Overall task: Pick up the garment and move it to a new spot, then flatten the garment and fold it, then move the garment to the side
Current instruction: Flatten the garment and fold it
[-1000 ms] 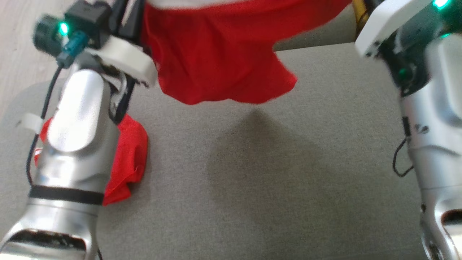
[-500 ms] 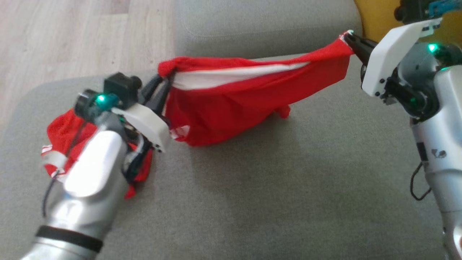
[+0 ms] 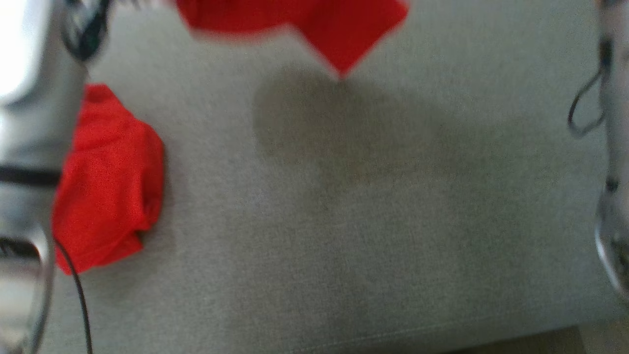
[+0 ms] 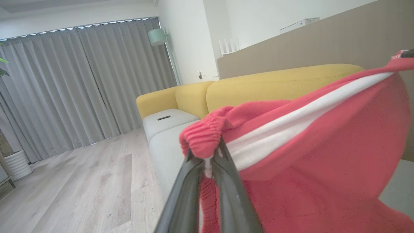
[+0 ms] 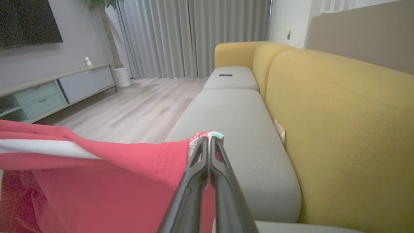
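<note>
Left gripper [image 4: 207, 156]: fingers pinched together on a bunched elastic end of the red garment [image 4: 310, 142], cloth wedged between the tips. Right gripper [image 5: 207, 139]: fingers pressed tight on the opposite end, clamped at a hemmed corner with a bit of label showing. So both arms hold, one per end, neither nearer than the other. Outward from the tips, the top edge with its white stripe runs nearly taut from one gripper to the other, so the long axis lies left-right across the robot's front, and the body of the cloth sags below that line. In the head view (blurred) a low red corner hangs at the top centre over the grey seat cushion [image 3: 354, 231] with a broad shadow under it. It looks clear of the cushion, but the blur makes contact hard to call. The relation that counts for the coming move: the cushion lies straight below the hanging cloth, and the open stretch of it is centre and to the robot's right. On the robot's left, a second red bundle [image 3: 108, 182] sits crumpled on the cushion just beside the left forearm [image 3: 29, 123]. My guess is that the garment is about to be laid down, and lowering both ends together along the same left-right line, kept off the left bundle, should land it flat. The yellow backrest [image 5: 343, 110] lies beyond the right gripper, so there is less room that way.
</note>
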Controlling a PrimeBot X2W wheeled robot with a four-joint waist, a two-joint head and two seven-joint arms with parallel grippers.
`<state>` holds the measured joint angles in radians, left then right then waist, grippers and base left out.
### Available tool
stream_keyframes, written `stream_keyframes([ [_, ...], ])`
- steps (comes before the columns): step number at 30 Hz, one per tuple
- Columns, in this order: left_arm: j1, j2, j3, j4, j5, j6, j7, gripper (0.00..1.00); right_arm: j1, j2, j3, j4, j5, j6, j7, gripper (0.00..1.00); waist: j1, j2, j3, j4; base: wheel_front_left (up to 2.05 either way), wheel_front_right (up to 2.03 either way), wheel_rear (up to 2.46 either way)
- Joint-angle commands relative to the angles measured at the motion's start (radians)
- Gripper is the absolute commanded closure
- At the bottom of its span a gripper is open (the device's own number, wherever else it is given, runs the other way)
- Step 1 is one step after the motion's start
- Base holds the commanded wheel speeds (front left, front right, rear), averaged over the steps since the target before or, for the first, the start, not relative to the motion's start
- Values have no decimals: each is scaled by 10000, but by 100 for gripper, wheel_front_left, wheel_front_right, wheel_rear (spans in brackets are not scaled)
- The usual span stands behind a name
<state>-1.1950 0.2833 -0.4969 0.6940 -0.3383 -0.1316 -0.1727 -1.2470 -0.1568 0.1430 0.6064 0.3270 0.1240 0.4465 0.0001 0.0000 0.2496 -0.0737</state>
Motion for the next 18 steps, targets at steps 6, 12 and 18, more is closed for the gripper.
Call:
stream_keyframes([
  [6, -2406, 140, 890, 986, 237, 524, -823, 100, -2417, 761, -1071, 1908, -884, 67, -2621, 100, -1, 0, 1775, -378, 0, 0, 0],
  [12, -2358, -341, 1658, 103, 372, 670, -886, 100, -2957, 1009, -1334, 3492, -920, 67, -4071, 100, -1, 0, 2286, -398, 0, 0, 0],
  [18, -636, -978, 1888, -221, 544, 320, -889, 100, -2098, 1056, -847, 4864, -481, 67, -4171, 100, -1, 0, 2317, -212, 0, 0, 0],
])
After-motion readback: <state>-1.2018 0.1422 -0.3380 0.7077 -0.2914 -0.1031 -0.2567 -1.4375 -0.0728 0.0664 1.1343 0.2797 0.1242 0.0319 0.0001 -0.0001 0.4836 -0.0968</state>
